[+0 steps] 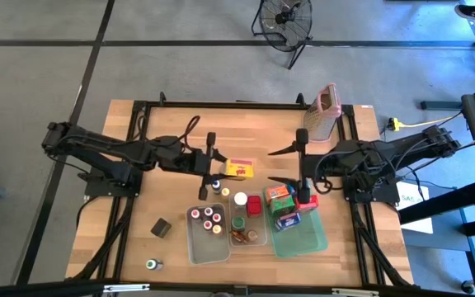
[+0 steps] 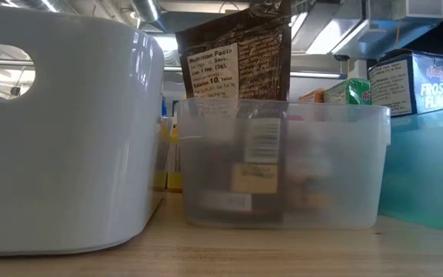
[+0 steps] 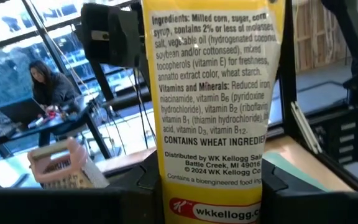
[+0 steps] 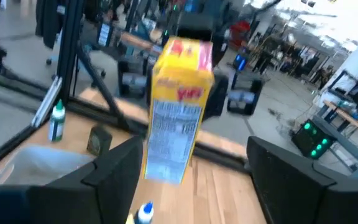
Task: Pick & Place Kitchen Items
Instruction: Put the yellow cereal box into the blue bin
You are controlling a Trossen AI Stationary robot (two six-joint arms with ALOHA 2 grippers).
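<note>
Pink-topped grater (image 1: 323,111) at table (image 1: 130,214) corner; clear tubs (image 1: 207,235), green tray (image 1: 299,235).

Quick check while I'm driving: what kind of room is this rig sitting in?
Probably an open lab or workshop, not a kitchen: the wooden table stands on bare grey concrete beside a floor fan, and a person works at a desk by big windows.

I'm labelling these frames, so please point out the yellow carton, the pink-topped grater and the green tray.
yellow carton (image 3: 213,106), left wrist view, on its printed ingredients panel.
pink-topped grater (image 1: 322,116), high view, on its metal body.
green tray (image 1: 303,239), high view, on a bare part of its floor.
</note>
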